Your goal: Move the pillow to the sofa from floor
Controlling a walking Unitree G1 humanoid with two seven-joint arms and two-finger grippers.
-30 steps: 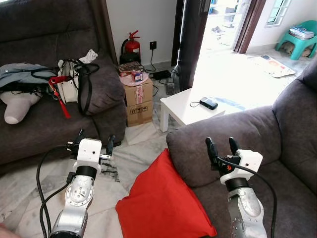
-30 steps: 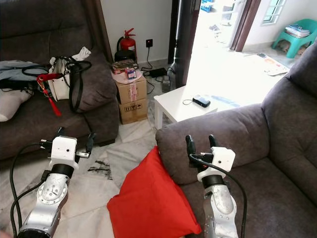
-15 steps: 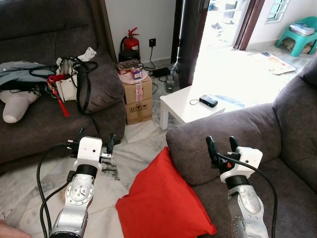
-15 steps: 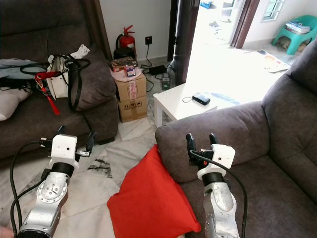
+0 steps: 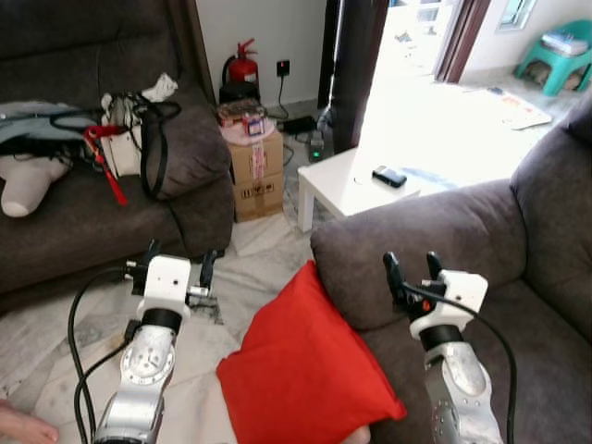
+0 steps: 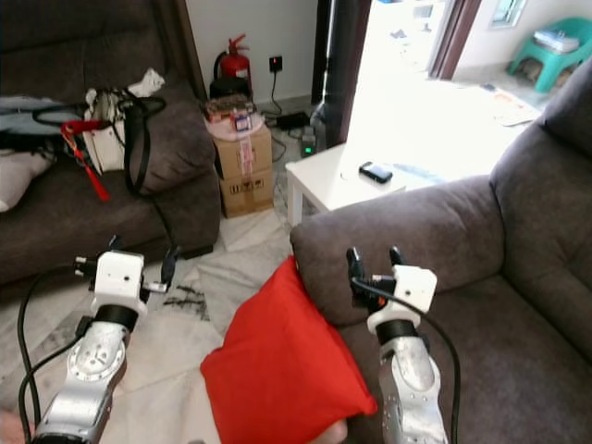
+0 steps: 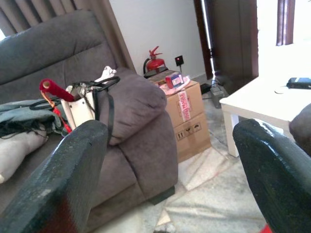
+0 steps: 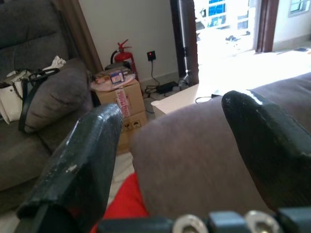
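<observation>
On the floor, red square pillow (image 5: 301, 366)

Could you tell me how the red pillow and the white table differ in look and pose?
The pillow is red, soft and tilted, leaning on the sofa's arm; the table is white, hard and stands level. The pillow bears nothing, while the table carries a small dark device. The pillow lies between both end effectors; the table stands farther off, near the doorway. Both rest on the floor beside the same sofa.
</observation>
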